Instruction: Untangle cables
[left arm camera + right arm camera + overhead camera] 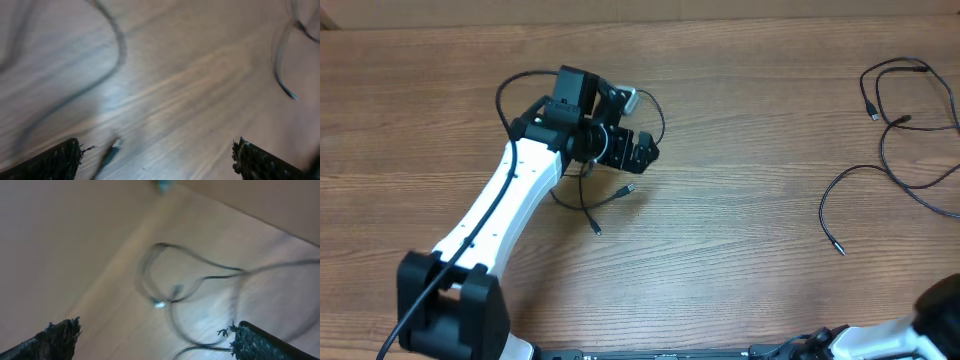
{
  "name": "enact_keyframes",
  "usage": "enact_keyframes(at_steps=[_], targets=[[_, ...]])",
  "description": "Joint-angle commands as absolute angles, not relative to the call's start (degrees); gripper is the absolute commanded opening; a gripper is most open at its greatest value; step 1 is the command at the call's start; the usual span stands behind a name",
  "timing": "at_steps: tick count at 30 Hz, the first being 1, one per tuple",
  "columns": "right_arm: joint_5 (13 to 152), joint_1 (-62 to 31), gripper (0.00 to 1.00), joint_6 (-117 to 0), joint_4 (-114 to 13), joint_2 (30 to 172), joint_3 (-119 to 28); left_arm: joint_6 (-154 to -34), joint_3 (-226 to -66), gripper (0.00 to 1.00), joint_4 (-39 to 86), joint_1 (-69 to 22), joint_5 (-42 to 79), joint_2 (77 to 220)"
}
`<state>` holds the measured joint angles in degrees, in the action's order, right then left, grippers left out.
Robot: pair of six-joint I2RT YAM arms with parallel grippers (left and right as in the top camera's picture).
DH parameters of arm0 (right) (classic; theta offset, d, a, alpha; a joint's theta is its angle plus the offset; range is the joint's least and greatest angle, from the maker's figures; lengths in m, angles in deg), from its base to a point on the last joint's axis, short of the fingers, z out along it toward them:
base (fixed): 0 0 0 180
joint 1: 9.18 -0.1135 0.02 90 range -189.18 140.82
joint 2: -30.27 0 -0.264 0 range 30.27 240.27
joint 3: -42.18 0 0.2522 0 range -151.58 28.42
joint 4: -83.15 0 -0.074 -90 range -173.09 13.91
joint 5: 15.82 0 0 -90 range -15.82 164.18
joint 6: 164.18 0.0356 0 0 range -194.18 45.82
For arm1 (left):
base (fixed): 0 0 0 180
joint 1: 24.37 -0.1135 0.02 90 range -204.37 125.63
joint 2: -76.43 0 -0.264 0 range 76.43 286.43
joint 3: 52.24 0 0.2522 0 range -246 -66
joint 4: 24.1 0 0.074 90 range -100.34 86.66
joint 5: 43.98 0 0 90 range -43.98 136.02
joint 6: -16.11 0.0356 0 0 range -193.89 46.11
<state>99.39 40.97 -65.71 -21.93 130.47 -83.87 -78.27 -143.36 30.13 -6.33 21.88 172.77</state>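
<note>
One bunch of thin black cables (582,195) lies on the wooden table (740,200) under my left arm, with plug ends at the front (628,188). My left gripper (645,150) hovers over it, open and empty. In the left wrist view a cable plug (114,146) lies on the wood between the open fingers (157,157), near the left one, and a cable loop (117,50) runs behind. A second bunch of cables (900,125) lies at the far right. My right gripper (155,337) is open and empty, with blurred cable loops (200,277) ahead of it.
My left arm's white link (500,210) crosses the left half of the table, its base (450,310) at the front left. Part of the right arm (940,305) shows at the front right corner. The table's back edge (720,20) runs along the top.
</note>
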Motion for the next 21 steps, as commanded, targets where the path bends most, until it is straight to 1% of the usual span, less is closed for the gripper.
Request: enact_keyframes(at_steps=[1,2,3,5,6,8,10,14,16,21], targets=[[101.27,33.45,1.0,-68.16,-19.0,126.38,-85.07,-83.54,-146.62,1.0,31.01,-5.98,36.09,165.69],[101.25,30.63,1.0,-69.14,-17.45,125.64,-85.07,-84.7,-146.64,1.0,31.73,-5.98,40.35,164.11],[101.27,25.73,1.0,-71.13,-14.71,125.07,-85.07,-86.93,-146.62,1.0,34.26,-6.02,48.02,161.29],[101.18,20.6,1.0,-73.62,-12.03,125.12,-85.02,-88.59,-146.62,1.0,36.95,-6.13,55.06,159.04],[100.44,16.31,1.0,-75.22,-10.67,125.27,-84.65,-89.38,-146.62,1.0,39.05,-6.46,60.11,157.73],[97.86,11.0,1.0,-75.37,-10.23,125.44,-83.98,-89.35,-146.62,1.0,41.45,-7.2,64.37,156.83],[95.63,6.5,1.0,-75.37,-10.54,125.44,-83.19,-89.33,-146.62,1.0,43.53,-8.27,65.31,156.62],[90.58,-3.44,1.0,-75.35,-11.17,125.97,-82.88,-89.33,-146.62,1.0,46.31,-12.43,62.99,156.62],[89.81,-6.44,1.0,-75.35,-11.57,126.49,-82.88,-89.05,-146.62,0.99,46.28,-14.35,61.62,156.62],[89.84,-14.44,1.0,-75.35,-11.92,129.75,-82.88,-77.57,-146.62,1.0,46.02,-20.01,52.96,156.62]])
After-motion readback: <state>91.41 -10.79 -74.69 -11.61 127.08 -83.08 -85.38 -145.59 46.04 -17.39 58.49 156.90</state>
